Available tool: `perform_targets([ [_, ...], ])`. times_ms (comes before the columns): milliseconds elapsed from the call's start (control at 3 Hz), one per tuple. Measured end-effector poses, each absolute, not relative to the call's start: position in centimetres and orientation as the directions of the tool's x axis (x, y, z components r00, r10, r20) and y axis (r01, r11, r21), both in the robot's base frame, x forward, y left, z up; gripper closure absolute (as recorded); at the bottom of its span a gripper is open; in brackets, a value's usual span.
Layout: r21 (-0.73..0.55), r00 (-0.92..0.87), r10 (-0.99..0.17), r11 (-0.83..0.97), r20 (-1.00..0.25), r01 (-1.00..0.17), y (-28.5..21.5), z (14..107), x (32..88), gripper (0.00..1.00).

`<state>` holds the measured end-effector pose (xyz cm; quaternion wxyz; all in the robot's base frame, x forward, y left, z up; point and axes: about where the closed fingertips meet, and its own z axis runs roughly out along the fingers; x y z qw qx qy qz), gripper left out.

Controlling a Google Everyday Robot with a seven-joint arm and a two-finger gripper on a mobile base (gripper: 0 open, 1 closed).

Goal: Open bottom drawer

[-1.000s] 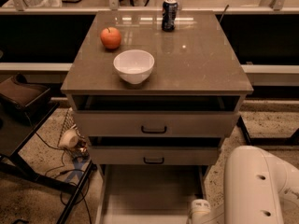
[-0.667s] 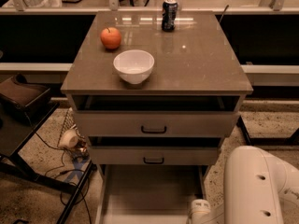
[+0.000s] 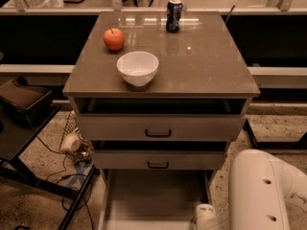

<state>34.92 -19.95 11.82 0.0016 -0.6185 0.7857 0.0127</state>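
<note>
The cabinet [image 3: 158, 83] has three drawers. The bottom drawer [image 3: 153, 195] stands pulled out toward me, and its plain pale interior shows. Its front and handle are cut off by the lower edge of the view. The top drawer [image 3: 158, 127] and the middle drawer [image 3: 158, 160] above it are each slightly out, with small black bar handles. My white arm [image 3: 264, 190] fills the lower right, and a white wrist part [image 3: 205, 214] sits by the bottom drawer's right side. My gripper is below the edge of the view and hidden.
On the cabinet top are a white bowl [image 3: 137, 67], a red apple [image 3: 114, 39] and a dark can [image 3: 174, 15]. A dark stand [image 3: 24, 128] and cables [image 3: 72, 166] lie on the floor to the left.
</note>
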Motion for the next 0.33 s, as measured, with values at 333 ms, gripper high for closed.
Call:
perform_targets([
  [333, 0.018, -0.235, -0.972, 0.235, -0.018, -0.972, -19.97, 11.82, 34.98, 0.00],
])
